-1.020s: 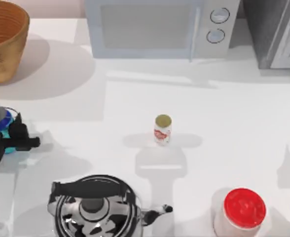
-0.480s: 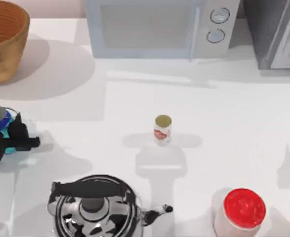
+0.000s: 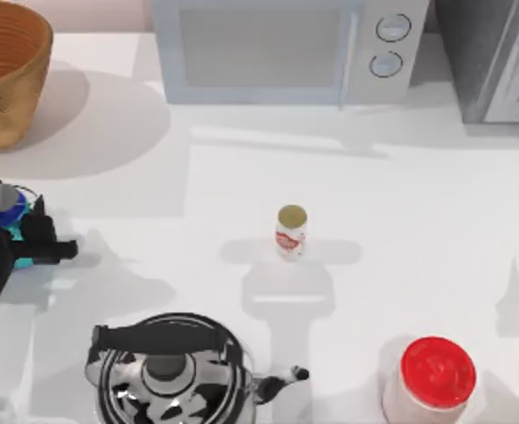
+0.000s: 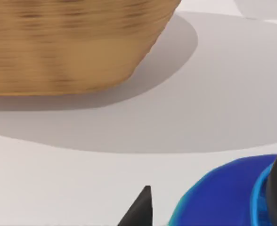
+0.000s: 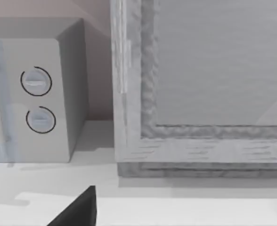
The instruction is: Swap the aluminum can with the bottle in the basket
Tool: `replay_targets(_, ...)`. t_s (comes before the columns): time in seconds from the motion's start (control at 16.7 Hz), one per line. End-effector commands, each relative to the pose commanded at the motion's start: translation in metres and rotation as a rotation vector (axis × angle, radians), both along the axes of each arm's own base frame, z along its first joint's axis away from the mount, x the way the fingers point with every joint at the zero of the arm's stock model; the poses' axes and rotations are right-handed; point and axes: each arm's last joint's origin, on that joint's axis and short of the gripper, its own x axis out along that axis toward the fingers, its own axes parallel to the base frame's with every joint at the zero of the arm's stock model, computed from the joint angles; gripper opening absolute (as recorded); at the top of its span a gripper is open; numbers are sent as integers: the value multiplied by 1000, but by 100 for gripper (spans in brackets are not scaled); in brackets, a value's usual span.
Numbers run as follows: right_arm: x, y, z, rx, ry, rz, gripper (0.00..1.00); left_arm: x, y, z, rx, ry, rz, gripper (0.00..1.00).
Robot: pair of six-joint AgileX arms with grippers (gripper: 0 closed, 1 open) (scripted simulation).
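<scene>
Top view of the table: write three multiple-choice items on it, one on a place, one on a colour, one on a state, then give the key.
1. Where does the aluminum can stand?
A. Inside the basket
B. On the open table near its middle, in front of the microwave
C. On the kettle

2. What colour is the lid of the jar at the lower right?
A. Red
B. Green
C. Black

3. What is the left pincer doing?
A. Gripping the can
B. Hanging over the microwave
C. Closed on the bottle at the table's left edge

Key: 1 B, the can stands alone, below the microwave. 2 A, the lid is bright red. 3 C, the fingers flank the blue bottle, below the basket.
</scene>
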Motion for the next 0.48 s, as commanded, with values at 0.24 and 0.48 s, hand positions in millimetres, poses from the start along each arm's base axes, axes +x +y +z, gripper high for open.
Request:
replay_targets(0.24, 0, 0, 0, 0, 0, 0, 100, 33, -24, 26, -16, -62, -134, 0)
replay_targets(0.48, 0, 0, 0, 0, 0, 0, 100, 76, -45, 75, -30, -121, -254, 0)
